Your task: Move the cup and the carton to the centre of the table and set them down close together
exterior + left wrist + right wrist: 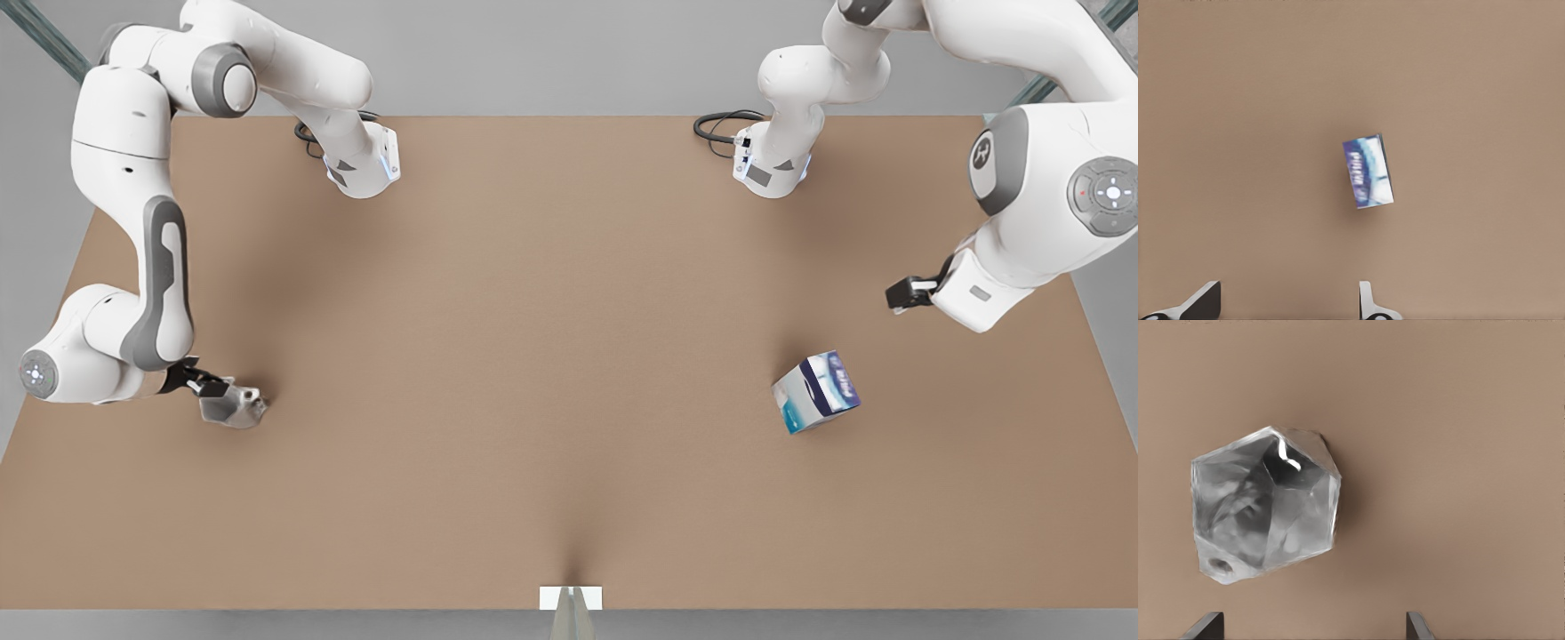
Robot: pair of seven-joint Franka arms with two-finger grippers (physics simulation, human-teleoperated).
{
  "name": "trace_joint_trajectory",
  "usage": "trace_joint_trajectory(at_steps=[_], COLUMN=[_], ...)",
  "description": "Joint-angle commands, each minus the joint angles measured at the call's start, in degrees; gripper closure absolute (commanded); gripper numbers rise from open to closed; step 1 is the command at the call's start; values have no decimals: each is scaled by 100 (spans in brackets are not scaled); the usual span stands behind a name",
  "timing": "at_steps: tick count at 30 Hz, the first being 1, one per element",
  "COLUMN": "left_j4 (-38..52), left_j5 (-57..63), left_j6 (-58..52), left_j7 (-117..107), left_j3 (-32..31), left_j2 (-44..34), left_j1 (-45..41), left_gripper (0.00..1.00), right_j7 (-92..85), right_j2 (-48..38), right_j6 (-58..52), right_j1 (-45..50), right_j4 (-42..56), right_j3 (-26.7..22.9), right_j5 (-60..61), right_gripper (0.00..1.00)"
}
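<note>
Brown table (569, 373), cup (233, 407), carton (818, 391) apart

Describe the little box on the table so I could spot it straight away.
Start at the big brown table and look toward the front view's right, below the left gripper, whose fingers are open. There the carton lies alone, tilted at an angle. It is boxy and white with a dark blue band and teal print, unlike the pale faceted cup far across the table by the right gripper.
</note>
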Motion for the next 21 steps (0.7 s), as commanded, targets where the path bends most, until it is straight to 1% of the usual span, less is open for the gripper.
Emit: trace_joint_trajectory(at_steps=[1, 5, 18, 21], left_j4=[0, 0, 0, -9], left_j5=[6, -12, -29, -38], left_j6=[-9, -26, -26, -26], left_j7=[0, 18, 18, 18], left_j3=[-1, -9, -1, -9], left_j2=[-1, -10, 52, 69], left_j1=[-29, -38, -55, -46], left_gripper=[0, 0, 0, 0], right_j7=[-1, -53, -300, -308], right_j2=[11, 169, 363, 503], right_j6=[0, 185, 255, 246], right_j1=[-7, -16, -174, -139], right_j4=[-2, -11, 33, 279], right_j3=[0, 0, 0, 0], right_j5=[22, 84, 338, 374], right_gripper=[0, 0, 0, 0])
